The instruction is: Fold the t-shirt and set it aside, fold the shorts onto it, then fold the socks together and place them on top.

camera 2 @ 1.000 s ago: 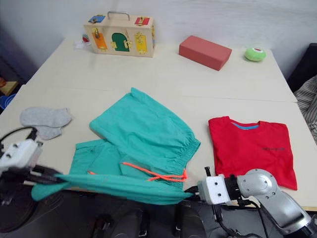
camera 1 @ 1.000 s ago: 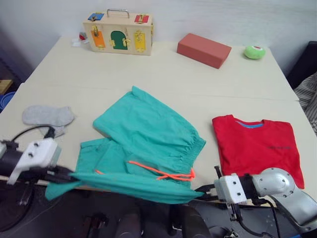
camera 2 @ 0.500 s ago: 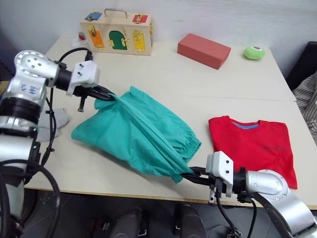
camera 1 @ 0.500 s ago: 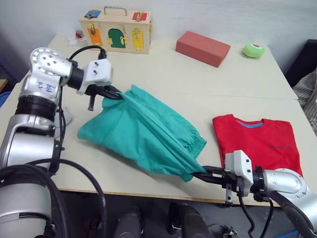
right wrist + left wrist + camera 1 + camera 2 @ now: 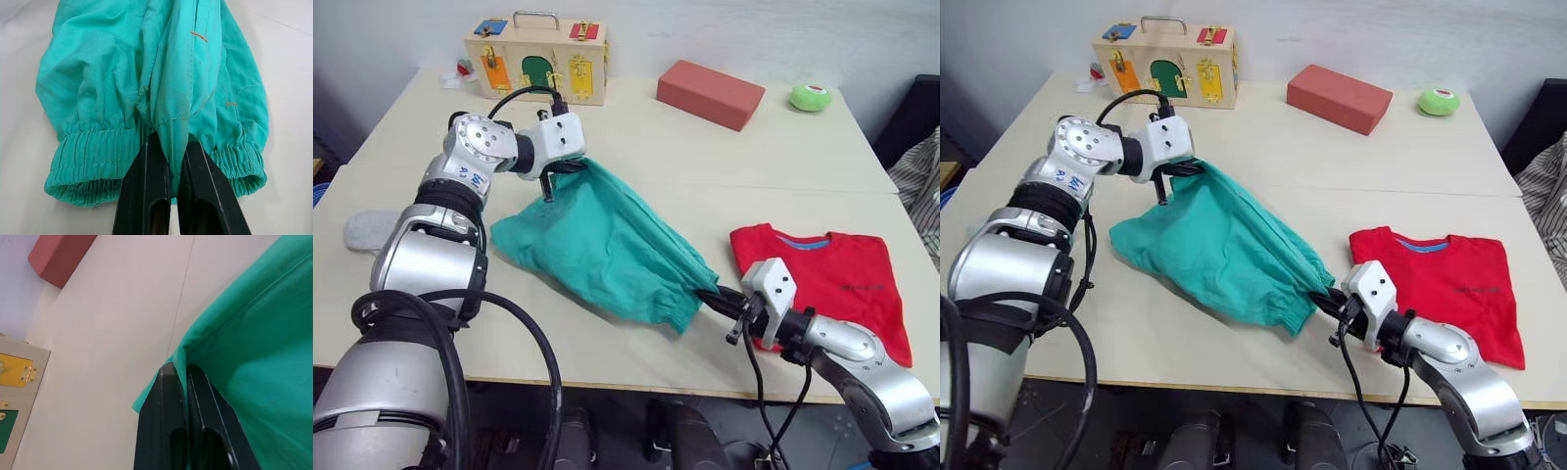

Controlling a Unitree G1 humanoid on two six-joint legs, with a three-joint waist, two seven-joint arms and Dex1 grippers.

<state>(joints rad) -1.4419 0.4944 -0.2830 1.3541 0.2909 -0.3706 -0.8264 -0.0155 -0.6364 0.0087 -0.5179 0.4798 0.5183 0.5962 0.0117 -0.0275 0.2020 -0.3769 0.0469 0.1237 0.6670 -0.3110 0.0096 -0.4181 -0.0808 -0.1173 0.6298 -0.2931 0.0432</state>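
Observation:
The teal shorts (image 5: 607, 245) lie folded over on the table's middle, stretched between both grippers. My left gripper (image 5: 566, 166) is shut on the shorts' far edge (image 5: 182, 363). My right gripper (image 5: 713, 299) is shut on a fold of the shorts (image 5: 172, 129) beside the elastic waist, near the table's front. The red t-shirt (image 5: 827, 284) lies folded flat at the right, beside my right arm. One grey sock (image 5: 367, 228) shows at the left, partly behind my left arm.
At the table's back stand a wooden latch box (image 5: 536, 59), a red-brown block (image 5: 710, 93) and a green round object (image 5: 811, 97). A striped cloth (image 5: 920, 186) lies beyond the table's right side.
Both grippers carried the shorts' near edge up and over toward the back, folding the shorts. The left gripper went to the far side, the right moved inward over the table.

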